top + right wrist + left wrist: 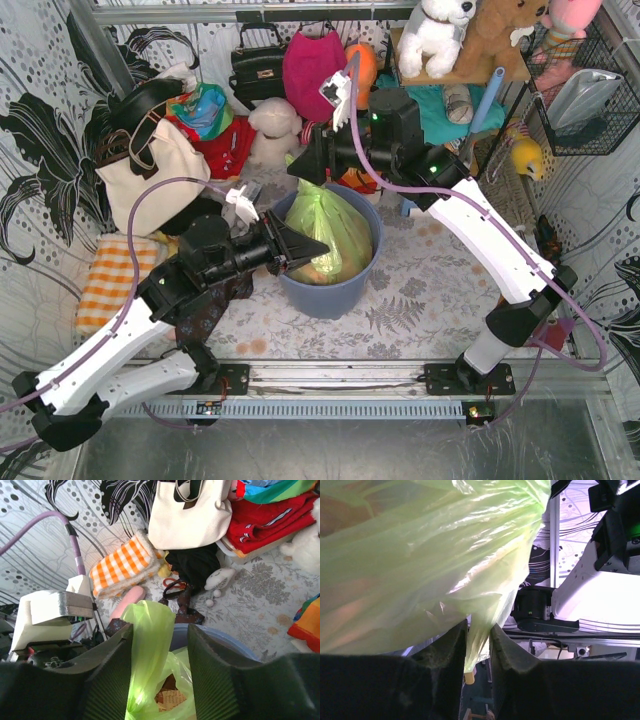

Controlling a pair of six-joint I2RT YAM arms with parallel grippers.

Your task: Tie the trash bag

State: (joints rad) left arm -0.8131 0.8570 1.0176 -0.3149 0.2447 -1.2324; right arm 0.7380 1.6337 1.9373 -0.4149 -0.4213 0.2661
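The lime-green trash bag point(340, 225) sits in the blue-grey round bin point(330, 295) at the table's middle. Orange-brown paper point(170, 697) shows through its mouth. My left gripper point(305, 247) reaches in from the left and is shut on a fold of the bag's side, which runs down between its pads in the left wrist view point(478, 626). The bag point(420, 555) fills that view above the jaws. My right gripper point(312, 165) hovers over the bag's far top edge. In the right wrist view its jaws point(160, 630) stand open around an upright strip of the bag point(150, 645), which lies against the left finger.
A white tote bag point(150, 165), an orange checked cloth point(115, 280), red cloth point(225, 145) and dark items lie left of the bin. Handbags point(312, 60) and plush toys point(435, 30) crowd the back wall. A wire basket point(590, 90) hangs at the right.
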